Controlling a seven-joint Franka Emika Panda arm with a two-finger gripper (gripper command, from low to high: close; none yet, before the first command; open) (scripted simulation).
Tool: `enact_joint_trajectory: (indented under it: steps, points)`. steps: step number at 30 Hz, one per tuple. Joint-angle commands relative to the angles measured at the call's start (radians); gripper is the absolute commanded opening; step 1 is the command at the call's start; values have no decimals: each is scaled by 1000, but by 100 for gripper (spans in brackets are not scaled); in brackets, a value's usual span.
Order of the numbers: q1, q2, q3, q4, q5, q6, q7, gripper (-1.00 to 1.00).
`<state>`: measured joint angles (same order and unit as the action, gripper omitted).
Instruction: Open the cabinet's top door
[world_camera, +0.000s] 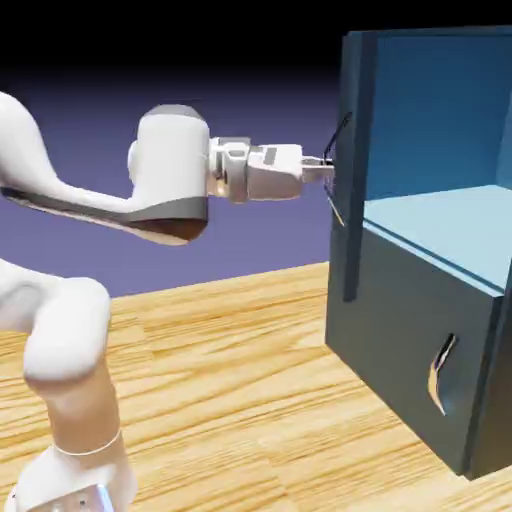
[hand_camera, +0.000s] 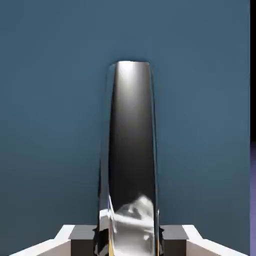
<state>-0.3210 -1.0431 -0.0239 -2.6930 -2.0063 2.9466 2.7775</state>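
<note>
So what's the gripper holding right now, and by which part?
The gripper is shut on the top door's silver handle, jaws clamped on either side of its middle.

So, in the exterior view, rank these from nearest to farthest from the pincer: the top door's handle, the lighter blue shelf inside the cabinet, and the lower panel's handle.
1. The top door's handle: at the pincer, clamped between its tips.
2. The lighter blue shelf: to the right, inside the open cabinet.
3. The lower panel's handle: well below, lower right.

Wood table (world_camera: 230, 380), blue-violet backdrop (world_camera: 200, 70)
</note>
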Motion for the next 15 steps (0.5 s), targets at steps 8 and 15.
enact_joint_trajectory:
  steps: [8, 15]
  points:
    - [-77, -156, 102, -111, 348, -20, -258, -100]
    - [26, -307, 185, -198, 653, -215, -487, -100]
